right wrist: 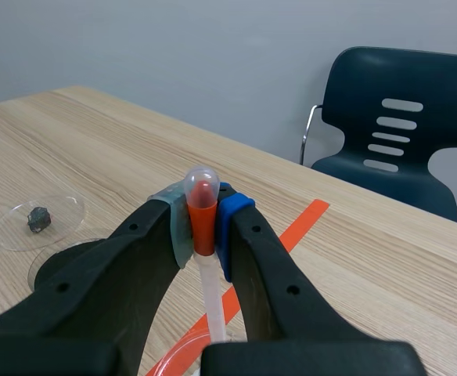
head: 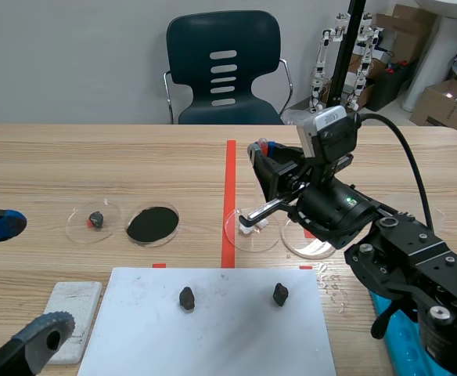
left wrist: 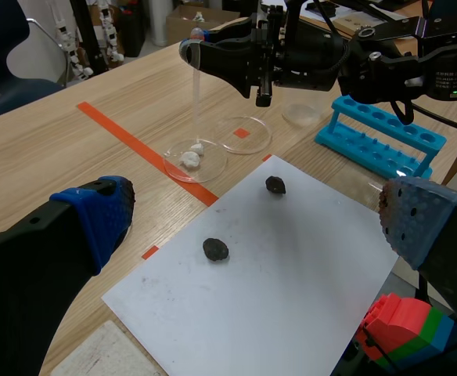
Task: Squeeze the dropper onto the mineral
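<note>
**Right end effector [right wrist: 203,229] clenched on dropper [right wrist: 200,188] over white lumps [left wrist: 190,159]**

The dropper's orange-red collar is gripped between the two pads, with the clear bulb standing just above them and the tube hanging straight down. The tube is held over a clear dish [left wrist: 213,169] in which the white lumps lie; whether its tip touches them cannot be made out. A second dish [left wrist: 228,131] is set just beside it over an orange square mark, and a third dish [left wrist: 300,115] lies near the blue tube rack [left wrist: 373,141]. On the white sheet [left wrist: 291,266], a nearer dark lump [left wrist: 215,249] and a farther dark lump [left wrist: 275,185] are laid apart. The left end effector [left wrist: 257,219] is held released to the left of the sheet, its fingers spread wide with nothing between them. Toward the left of the worktop [head: 95,164], a small dark stone [head: 95,219] and a patch of black powder [head: 152,225] are kept in separate dishes, side by side.
</note>
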